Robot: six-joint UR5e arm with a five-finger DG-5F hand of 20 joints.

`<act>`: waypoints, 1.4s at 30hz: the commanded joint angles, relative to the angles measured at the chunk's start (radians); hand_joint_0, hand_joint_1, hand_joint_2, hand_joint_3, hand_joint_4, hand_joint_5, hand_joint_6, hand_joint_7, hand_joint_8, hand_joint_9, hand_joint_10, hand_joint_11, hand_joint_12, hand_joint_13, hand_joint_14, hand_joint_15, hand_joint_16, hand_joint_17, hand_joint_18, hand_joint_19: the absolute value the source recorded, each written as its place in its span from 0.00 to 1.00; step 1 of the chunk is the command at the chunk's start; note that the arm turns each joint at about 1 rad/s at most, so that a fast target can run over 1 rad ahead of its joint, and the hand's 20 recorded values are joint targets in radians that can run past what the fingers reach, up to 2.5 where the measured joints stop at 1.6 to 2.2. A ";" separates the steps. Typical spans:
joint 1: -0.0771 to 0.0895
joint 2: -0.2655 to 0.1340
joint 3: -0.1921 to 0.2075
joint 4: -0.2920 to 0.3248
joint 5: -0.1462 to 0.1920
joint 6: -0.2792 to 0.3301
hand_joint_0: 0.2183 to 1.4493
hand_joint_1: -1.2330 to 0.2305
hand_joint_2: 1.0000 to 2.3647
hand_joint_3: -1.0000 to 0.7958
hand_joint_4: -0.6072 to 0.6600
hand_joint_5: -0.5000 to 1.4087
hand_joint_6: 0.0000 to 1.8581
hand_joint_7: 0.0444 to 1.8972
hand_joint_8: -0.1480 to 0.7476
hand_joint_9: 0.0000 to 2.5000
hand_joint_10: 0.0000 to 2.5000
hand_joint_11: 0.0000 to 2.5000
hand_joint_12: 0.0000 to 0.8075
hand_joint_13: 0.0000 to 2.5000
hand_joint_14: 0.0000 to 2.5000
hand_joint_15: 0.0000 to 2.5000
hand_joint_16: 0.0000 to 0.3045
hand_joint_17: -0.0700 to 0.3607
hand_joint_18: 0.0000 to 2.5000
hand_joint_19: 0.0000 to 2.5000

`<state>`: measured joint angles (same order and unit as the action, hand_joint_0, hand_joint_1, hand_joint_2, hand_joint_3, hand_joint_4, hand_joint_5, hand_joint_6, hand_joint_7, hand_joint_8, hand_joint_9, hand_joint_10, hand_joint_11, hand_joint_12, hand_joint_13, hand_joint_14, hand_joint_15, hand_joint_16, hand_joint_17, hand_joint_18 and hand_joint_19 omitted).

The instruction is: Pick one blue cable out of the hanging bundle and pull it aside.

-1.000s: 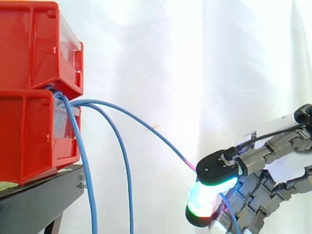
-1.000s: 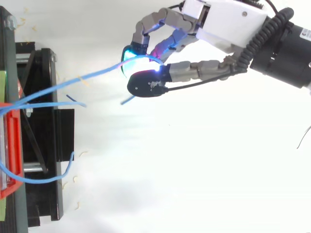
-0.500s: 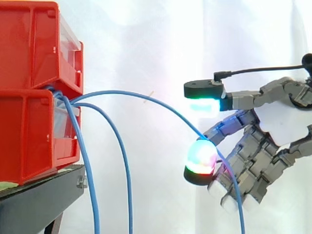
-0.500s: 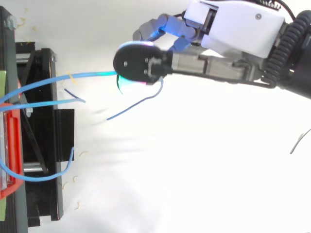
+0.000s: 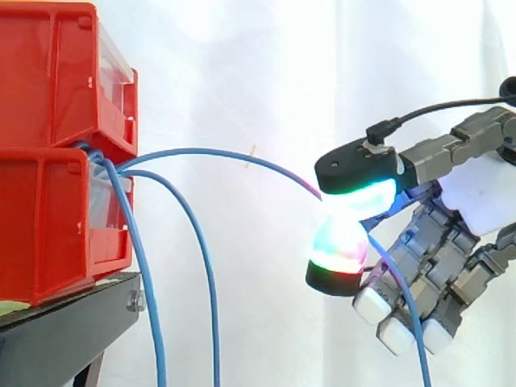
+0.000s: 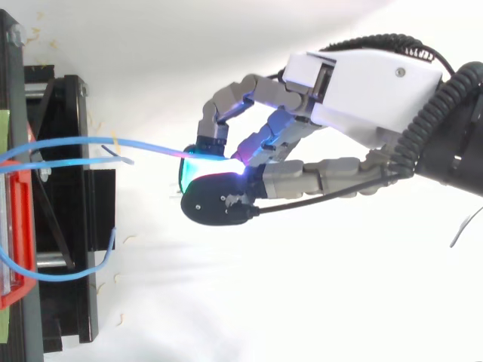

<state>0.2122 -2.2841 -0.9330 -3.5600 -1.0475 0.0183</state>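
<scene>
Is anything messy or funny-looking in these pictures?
Little tan scraps lie scattered beside the black stand; they look like litter. One thin blue cable stretches sideways while two other blue cables hang down, but that is because the robot hand pinches it between its fingers.

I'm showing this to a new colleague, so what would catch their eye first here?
The robot hand at the right, pinching one blue cable between its glowing pads. Next, the stacked red bins at the left, where that cable arcs out above two other cables hanging down.
</scene>
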 commanded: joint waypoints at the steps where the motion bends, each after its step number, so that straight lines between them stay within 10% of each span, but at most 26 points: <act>1: 0.006 0.000 -0.001 0.000 -0.003 0.031 0.22 0.41 0.00 0.36 0.49 0.23 0.48 0.45 0.46 0.37 0.00 0.10 0.55 0.29 0.01 0.19 0.23 0.52 0.22 0.28; 7: 0.015 0.000 0.000 -0.002 -0.043 0.101 0.25 0.68 0.00 0.30 0.46 0.22 0.48 0.48 0.44 0.37 0.00 0.10 0.51 0.28 0.01 0.20 0.19 0.47 0.18 0.31; 13: 0.016 0.000 0.000 -0.016 -0.066 0.167 0.28 0.46 0.00 0.49 0.50 0.23 0.47 0.45 0.50 0.38 0.00 0.09 0.59 0.30 0.01 0.19 0.24 0.55 0.24 0.28; 22: 0.019 0.000 0.034 -0.019 -0.069 0.192 0.21 0.35 0.28 0.53 0.49 0.22 0.49 0.43 0.51 0.36 0.00 0.11 0.62 0.30 0.01 0.19 0.26 0.58 0.26 0.27; 25: 0.021 0.000 0.054 -0.016 -0.071 0.192 0.24 0.37 0.00 0.45 0.52 0.22 0.49 0.41 0.51 0.35 0.00 0.11 0.60 0.29 0.01 0.19 0.25 0.56 0.24 0.28; 42: 0.055 -0.003 0.066 0.211 -0.040 0.048 0.22 0.58 0.00 0.28 0.50 0.22 0.48 0.43 0.46 0.36 0.00 0.11 0.53 0.28 0.01 0.20 0.21 0.49 0.20 0.30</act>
<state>0.2628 -2.2872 -0.8661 -3.3752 -1.0979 0.0899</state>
